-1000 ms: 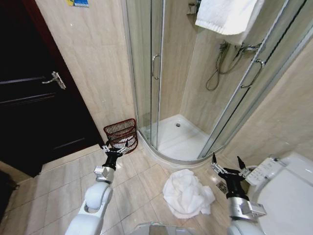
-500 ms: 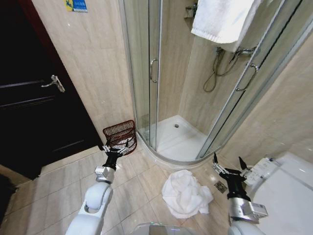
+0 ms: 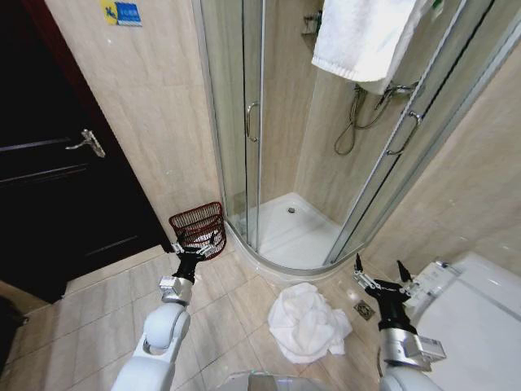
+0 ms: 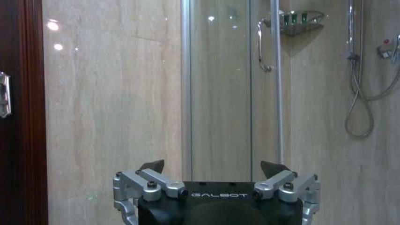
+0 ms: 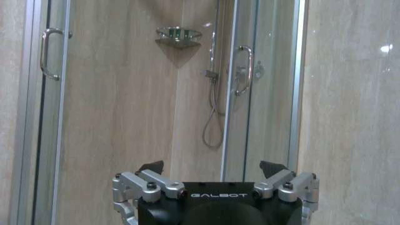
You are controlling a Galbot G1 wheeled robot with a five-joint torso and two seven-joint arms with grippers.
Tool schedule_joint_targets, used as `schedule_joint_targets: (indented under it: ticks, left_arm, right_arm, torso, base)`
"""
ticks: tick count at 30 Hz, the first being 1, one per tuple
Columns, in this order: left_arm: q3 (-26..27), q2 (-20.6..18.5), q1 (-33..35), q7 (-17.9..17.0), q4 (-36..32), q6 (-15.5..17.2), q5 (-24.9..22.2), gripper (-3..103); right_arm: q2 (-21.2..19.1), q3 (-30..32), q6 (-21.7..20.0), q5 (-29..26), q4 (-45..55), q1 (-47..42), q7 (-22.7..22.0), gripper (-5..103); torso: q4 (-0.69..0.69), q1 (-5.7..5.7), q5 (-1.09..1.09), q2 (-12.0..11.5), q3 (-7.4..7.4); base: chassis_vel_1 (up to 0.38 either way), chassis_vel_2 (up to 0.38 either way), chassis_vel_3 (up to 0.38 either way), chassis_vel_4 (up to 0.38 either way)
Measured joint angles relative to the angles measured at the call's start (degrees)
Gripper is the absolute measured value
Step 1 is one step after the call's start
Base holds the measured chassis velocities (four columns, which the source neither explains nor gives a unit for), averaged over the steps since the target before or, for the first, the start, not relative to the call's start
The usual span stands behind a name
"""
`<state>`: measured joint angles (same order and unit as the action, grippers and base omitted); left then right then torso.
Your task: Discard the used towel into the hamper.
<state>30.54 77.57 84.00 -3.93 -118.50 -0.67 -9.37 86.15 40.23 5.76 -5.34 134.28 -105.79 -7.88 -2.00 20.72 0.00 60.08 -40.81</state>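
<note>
The used towel [image 3: 308,322] lies crumpled and white on the tile floor in front of the shower, between my two arms. The hamper [image 3: 199,227], a small dark red wire basket, stands against the wall beside the shower's glass corner. My left gripper [image 3: 195,249] is raised just in front of the hamper, open and holding nothing; its own wrist view shows the left gripper [image 4: 213,166] facing the wall and glass. My right gripper [image 3: 379,283] is open to the right of the towel, and the right gripper [image 5: 212,166] faces the shower doors.
A curved glass shower enclosure [image 3: 254,138] with a raised white tray [image 3: 295,230] fills the corner. A white towel [image 3: 366,37] hangs over its top. A toilet [image 3: 468,305] stands at the right, a dark door [image 3: 57,163] at the left. A floor drain [image 3: 364,309] lies near the right gripper.
The whole head view has shifted a little down and to the left, so the camera moved. Towel, hamper and both arms keep their places relative to each other.
</note>
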Motion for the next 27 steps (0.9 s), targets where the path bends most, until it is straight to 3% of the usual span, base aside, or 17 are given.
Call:
schedule_joint_targets:
  ticks: [27]
  left_arm:
    - [0.08, 0.19, -0.12, 0.05, -1.24, 0.92, 0.29, 100]
  right_arm:
    - [-0.64, 0.54, -0.27, -0.76, -0.57, 0.84, 0.26, 100]
  torso:
    - [0.0, 3.53, 0.0, 7.86, -4.32]
  base:
    - [0.0, 0.0, 0.0, 0.0]
